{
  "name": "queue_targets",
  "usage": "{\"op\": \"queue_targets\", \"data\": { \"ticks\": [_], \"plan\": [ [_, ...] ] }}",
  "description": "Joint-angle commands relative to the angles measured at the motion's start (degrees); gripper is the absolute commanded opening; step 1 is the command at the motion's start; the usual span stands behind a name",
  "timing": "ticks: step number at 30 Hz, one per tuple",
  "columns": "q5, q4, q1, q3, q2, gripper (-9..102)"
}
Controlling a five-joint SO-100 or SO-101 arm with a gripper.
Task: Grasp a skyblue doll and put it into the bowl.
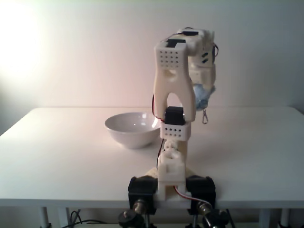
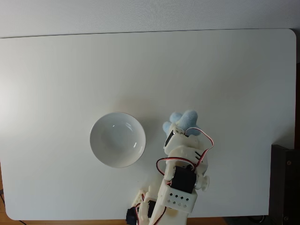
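Note:
My gripper (image 1: 202, 95) hangs above the table, shut on the skyblue doll (image 1: 204, 99), a fuzzy pale blue lump with a small metal clip dangling under it. From above, the doll (image 2: 182, 121) sticks out past the gripper (image 2: 178, 128), to the right of the bowl and apart from it. The white glossy bowl (image 1: 131, 135) sits on the table to the left of the arm, and it is empty (image 2: 117, 139). The arm's white body hides most of the fingers in both fixed views.
The white table (image 2: 211, 70) is bare around the bowl. The arm's base (image 1: 170, 183) is clamped at the near edge. A dark piece of furniture (image 2: 284, 183) stands off the table's right edge.

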Motion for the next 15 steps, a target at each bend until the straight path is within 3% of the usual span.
{"op": "queue_targets", "data": {
  "ticks": [1,15],
  "plan": [
    [-0.44,0.53,-3.69,-2.46,7.91,1],
    [-0.44,0.35,-27.07,-2.99,11.51,1]
  ]
}}
